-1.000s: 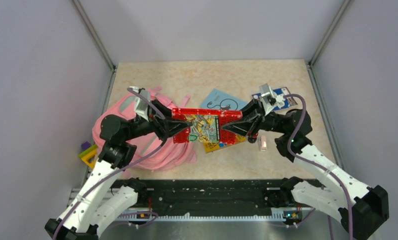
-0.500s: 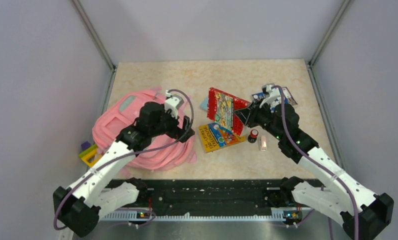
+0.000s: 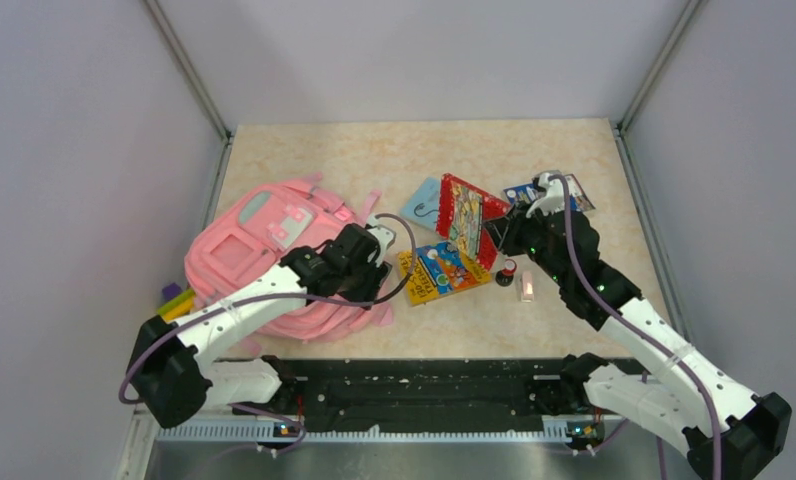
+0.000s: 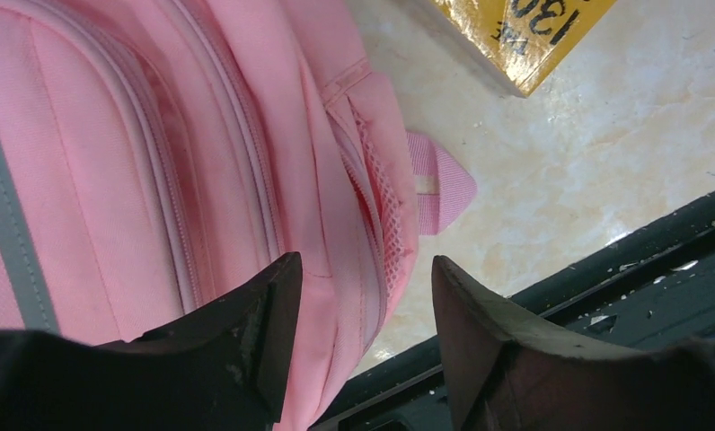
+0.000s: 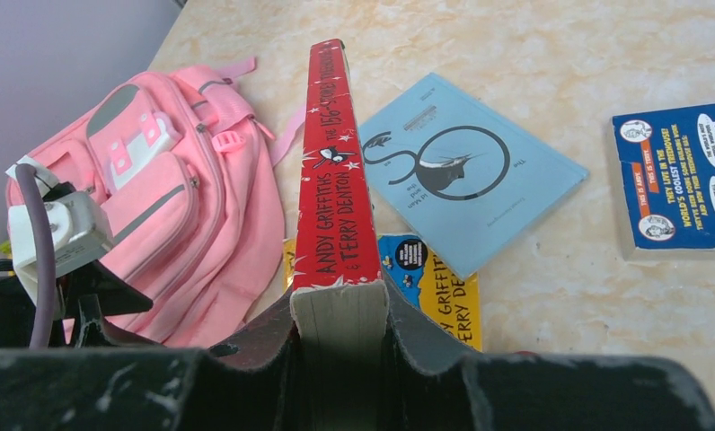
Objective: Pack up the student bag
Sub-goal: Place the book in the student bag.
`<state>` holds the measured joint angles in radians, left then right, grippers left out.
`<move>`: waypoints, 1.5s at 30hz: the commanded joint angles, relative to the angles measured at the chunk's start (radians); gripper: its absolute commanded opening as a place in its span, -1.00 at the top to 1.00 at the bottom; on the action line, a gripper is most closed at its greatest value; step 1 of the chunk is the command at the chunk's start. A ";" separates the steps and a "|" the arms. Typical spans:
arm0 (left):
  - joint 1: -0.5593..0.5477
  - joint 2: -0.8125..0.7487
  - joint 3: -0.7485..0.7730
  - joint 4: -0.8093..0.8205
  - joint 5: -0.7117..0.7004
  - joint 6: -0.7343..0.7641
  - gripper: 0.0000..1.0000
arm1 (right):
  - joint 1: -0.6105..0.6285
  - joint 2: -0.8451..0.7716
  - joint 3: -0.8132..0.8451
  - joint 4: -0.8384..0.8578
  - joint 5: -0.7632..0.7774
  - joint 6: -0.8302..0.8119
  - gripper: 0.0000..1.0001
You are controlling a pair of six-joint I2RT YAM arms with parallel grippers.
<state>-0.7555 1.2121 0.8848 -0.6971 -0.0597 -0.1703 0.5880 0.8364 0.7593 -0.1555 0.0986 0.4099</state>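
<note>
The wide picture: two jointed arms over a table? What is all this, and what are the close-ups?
Two robot arms are bolted at the table's near edge. The wide picture comes from a camera above and behind them; each close-up comes from a camera on one wrist, showing its own black fingers. The right gripper clamps a red book by one end. The left gripper hangs open over the pink student bag, holding nothing. On the table lie a yellow book, a light blue booklet and a dark blue book.

Even bright light, soft shadows, sharp
</note>
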 commanded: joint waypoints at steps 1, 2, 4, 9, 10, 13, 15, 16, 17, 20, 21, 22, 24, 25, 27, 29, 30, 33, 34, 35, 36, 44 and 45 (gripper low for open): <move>-0.019 0.009 0.051 -0.059 -0.095 -0.051 -0.18 | -0.002 -0.034 0.014 0.071 0.020 -0.011 1.00; -0.024 0.017 0.056 -0.070 -0.106 -0.057 -0.18 | -0.001 -0.035 0.012 0.073 0.017 -0.010 1.00; -0.030 0.034 0.068 -0.098 -0.139 -0.070 -0.16 | -0.001 -0.037 0.009 0.077 0.013 -0.010 1.00; -0.033 0.077 0.088 -0.138 -0.178 -0.097 0.02 | -0.001 -0.044 0.008 0.076 0.004 -0.007 1.00; -0.033 0.082 0.089 -0.140 -0.182 -0.100 0.04 | -0.002 -0.048 0.007 0.075 0.005 -0.007 1.00; -0.033 0.087 0.088 -0.139 -0.189 -0.110 0.15 | -0.002 -0.057 0.003 0.070 0.013 -0.005 1.00; -0.033 0.095 0.089 -0.139 -0.191 -0.118 0.16 | -0.001 -0.062 0.000 0.069 0.011 -0.003 1.00; -0.034 0.101 0.088 -0.134 -0.184 -0.121 0.15 | -0.001 -0.064 -0.001 0.068 0.010 -0.003 1.00; -0.035 0.108 0.086 -0.129 -0.176 -0.125 0.13 | -0.001 -0.065 -0.001 0.068 0.008 -0.001 1.00; -0.043 0.141 0.086 -0.119 -0.159 -0.125 0.15 | -0.002 -0.069 0.000 0.063 -0.005 0.007 1.00; -0.047 0.152 0.090 -0.119 -0.162 -0.122 0.25 | -0.002 -0.070 -0.001 0.063 -0.015 0.011 1.00; -0.055 0.160 0.097 -0.119 -0.174 -0.120 0.55 | -0.002 -0.071 -0.004 0.065 -0.029 0.019 1.00; -0.064 0.156 0.112 -0.120 -0.202 -0.106 1.00 | -0.001 -0.070 -0.013 0.080 -0.071 0.044 1.00; -0.066 0.141 0.128 -0.124 -0.220 -0.098 1.00 | -0.001 -0.067 -0.019 0.089 -0.090 0.061 1.00; -0.067 0.084 0.190 -0.140 -0.289 -0.083 1.00 | -0.001 -0.059 -0.038 0.118 -0.168 0.118 1.00; -0.069 0.018 0.248 -0.136 -0.385 -0.053 1.00 | -0.001 -0.042 -0.062 0.166 -0.239 0.182 1.00; -0.068 -0.014 0.275 -0.131 -0.441 -0.031 1.00 | 0.001 -0.035 -0.077 0.202 -0.271 0.221 1.00; -0.068 -0.112 0.324 -0.068 -0.639 0.028 1.00 | 0.018 -0.009 -0.133 0.311 -0.329 0.341 1.00; -0.067 -0.147 0.312 -0.010 -0.674 0.063 1.00 | 0.029 -0.003 -0.165 0.382 -0.333 0.387 1.00; -0.067 -0.187 0.291 0.059 -0.691 0.104 1.00 | 0.047 0.003 -0.187 0.444 -0.332 0.431 1.00; -0.067 -0.221 0.271 0.113 -0.701 0.133 1.00 | 0.071 0.010 -0.210 0.498 -0.315 0.471 1.00; -0.067 -0.356 0.191 0.269 -0.634 0.215 1.00 | 0.202 0.222 -0.218 0.764 -0.233 0.650 1.00; -0.067 -0.363 0.184 0.269 -0.625 0.220 1.00 | 0.207 0.264 -0.199 0.789 -0.247 0.661 1.00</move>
<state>-0.8139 0.8825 1.0748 -0.6430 -0.6975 -0.0151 0.7837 0.9958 0.4919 0.3317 -0.1364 0.9371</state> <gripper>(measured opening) 0.022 0.211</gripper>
